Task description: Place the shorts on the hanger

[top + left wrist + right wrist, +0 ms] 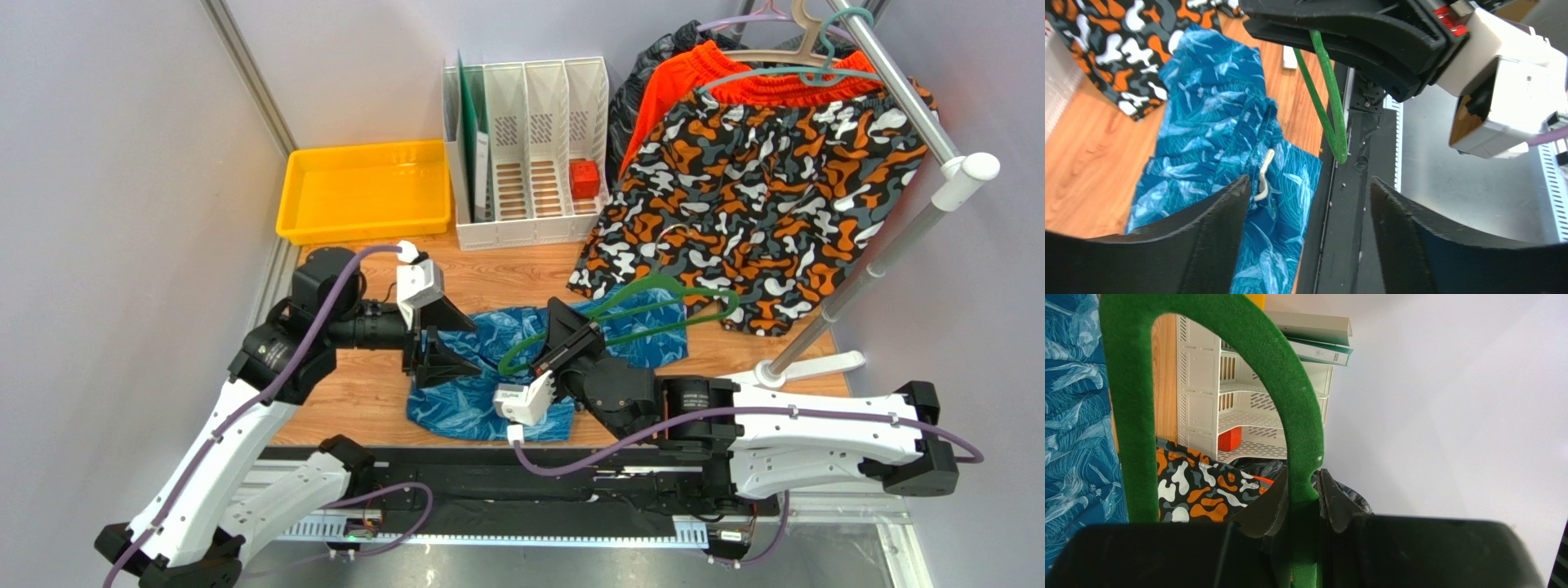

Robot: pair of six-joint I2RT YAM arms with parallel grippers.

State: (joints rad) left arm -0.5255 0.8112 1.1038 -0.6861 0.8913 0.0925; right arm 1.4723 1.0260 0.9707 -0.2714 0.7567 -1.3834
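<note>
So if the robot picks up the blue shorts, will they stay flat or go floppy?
Probably floppy: the shorts lie wrinkled and folded on the table, so they would likely sag from wherever they're pinched. They look thin, so probably light. The white drawstring would likely dangle.

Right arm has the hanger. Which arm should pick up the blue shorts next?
Left. The left gripper is open right over the shorts, with nothing between its jaws. The right gripper is shut on the green hanger, so it likely can't take fabric.
</note>
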